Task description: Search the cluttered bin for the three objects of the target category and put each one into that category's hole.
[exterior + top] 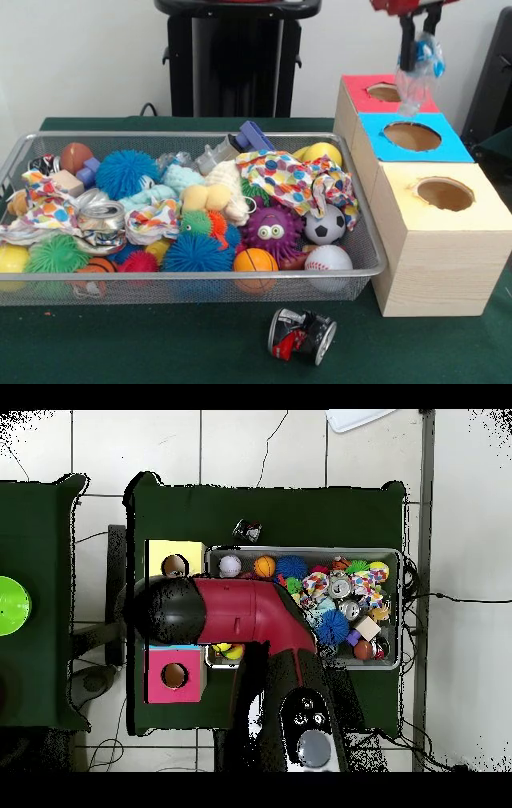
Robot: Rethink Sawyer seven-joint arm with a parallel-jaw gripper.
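My gripper (421, 42) hangs at the top right, above the row of three boxes. It is shut on a crumpled clear plastic bottle with a blue label (418, 76). The bottle dangles over the seam between the red-topped box (354, 100) and the blue-topped box (458, 149), its lower end near the red box's hole (384, 92). The wire mesh bin (192, 278) to the left is packed with balls, spiky toys, blocks, spotted cloth and a crushed can (102, 218). In the overhead view the red arm (240, 619) covers the blue box and hides the gripper.
A yellow-topped box (400, 200) with a hole stands nearest the camera. One crushed red and black can (302, 334) lies on the green table in front of the bin. Overhead, the yellow box (158, 565) and the red box (155, 675) flank the arm.
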